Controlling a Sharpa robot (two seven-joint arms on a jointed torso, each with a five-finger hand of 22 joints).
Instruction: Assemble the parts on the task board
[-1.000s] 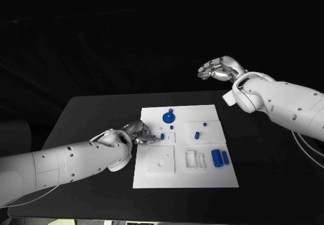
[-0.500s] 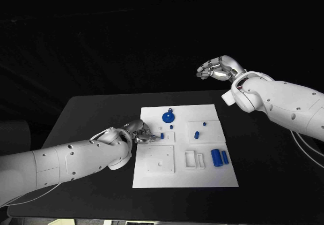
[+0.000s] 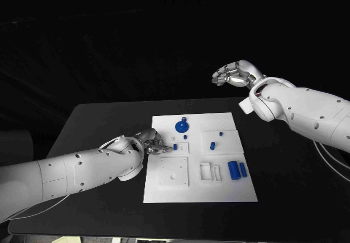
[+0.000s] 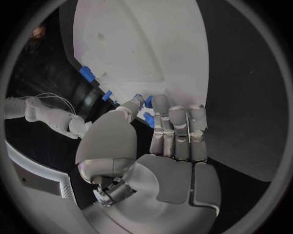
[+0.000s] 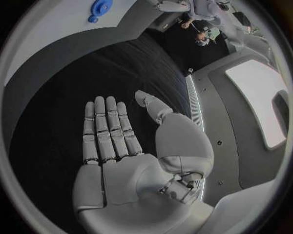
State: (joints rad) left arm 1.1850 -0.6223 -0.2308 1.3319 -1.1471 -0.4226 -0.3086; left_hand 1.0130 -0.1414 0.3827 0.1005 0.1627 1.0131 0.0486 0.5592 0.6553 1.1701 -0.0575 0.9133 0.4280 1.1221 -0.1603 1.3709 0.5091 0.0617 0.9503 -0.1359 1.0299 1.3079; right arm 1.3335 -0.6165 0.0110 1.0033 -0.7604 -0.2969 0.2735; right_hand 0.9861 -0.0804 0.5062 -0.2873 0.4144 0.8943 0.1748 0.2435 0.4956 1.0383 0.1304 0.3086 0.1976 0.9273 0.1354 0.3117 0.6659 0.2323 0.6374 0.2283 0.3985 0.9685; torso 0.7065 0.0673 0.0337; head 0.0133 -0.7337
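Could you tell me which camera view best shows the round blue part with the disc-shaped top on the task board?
The head view: the round blue part lies unobstructed on the task board. The right wrist view catches it at the circle's rim, distorted. I cannot pick it out in the left wrist view.

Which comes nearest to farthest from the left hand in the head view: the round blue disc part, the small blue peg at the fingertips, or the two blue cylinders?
1. Small blue peg, right at the left hand's fingertips.
2. Round blue disc part, toward the board's far edge.
3. Two blue cylinders, on the board's right side, farthest.
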